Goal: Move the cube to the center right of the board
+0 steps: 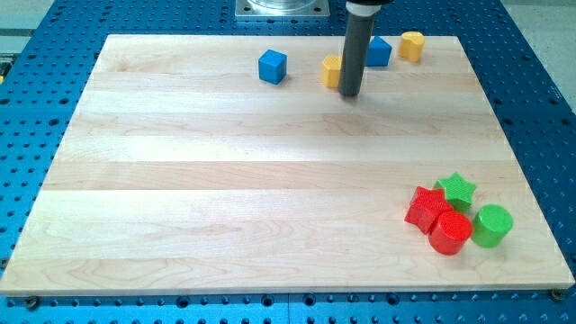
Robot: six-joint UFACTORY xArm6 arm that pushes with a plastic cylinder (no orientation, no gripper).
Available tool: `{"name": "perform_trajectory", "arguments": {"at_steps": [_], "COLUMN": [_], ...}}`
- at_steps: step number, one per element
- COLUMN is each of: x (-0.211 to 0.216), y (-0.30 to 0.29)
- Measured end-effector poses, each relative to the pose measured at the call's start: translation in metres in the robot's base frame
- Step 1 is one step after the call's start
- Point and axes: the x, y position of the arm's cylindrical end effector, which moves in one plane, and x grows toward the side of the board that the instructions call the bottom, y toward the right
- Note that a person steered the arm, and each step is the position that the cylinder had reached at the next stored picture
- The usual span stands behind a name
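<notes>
A blue cube (272, 67) sits near the view's top, left of centre, on the wooden board (225, 180). My tip (350, 94) is to the cube's right, a good gap away, right beside a yellow block (331, 70) that the rod partly hides. A second blue block (379, 51) lies just behind the rod on its right; its shape is partly hidden. A yellow block (411, 45) sits near the top right.
A cluster at the view's bottom right holds a red star (426, 207), a green star (456, 188), a red cylinder (450, 233) and a green cylinder (491, 225). A blue perforated table (45, 54) surrounds the board.
</notes>
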Motion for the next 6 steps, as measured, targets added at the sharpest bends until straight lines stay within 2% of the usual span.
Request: {"name": "perform_trajectory", "arguments": {"at_steps": [1,2,3,4,5,6], "x": [-0.003,-0.051,-0.062,-0.038,-0.035,-0.060], "y": [-0.051,-0.048,0.022,-0.022,-0.082,-0.094]}}
